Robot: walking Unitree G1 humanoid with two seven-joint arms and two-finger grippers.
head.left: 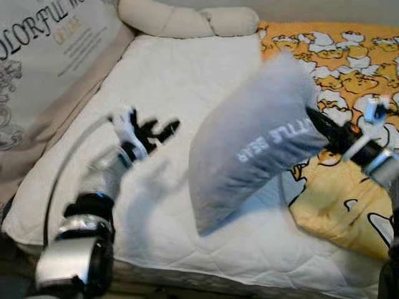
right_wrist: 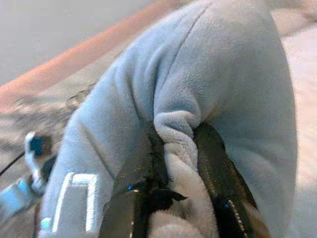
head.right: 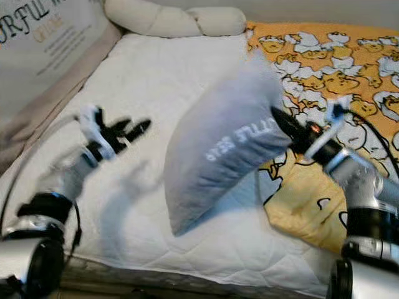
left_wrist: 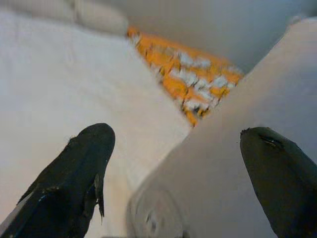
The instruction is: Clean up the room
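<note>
Right gripper is pinching a fold of the one grey pillow, its two black fingers closed tight on the fleece at the pillow's edge. It is holding the pillow up off the mattress, tilted, one end hanging low over the white quilting and the other raised toward the orange blanket. White letters are running across the pillow's face; the fabric is looking soft and fuzzy, plump in the middle.

Left gripper is hovering over the mattress just beside the pillow, fingers spread wide and holding nothing.

One long cream bolster is lying along the head of the bed. One large printed cushion is leaning at the robot's left. One yellow cartoon pillow is lying under the right arm.
</note>
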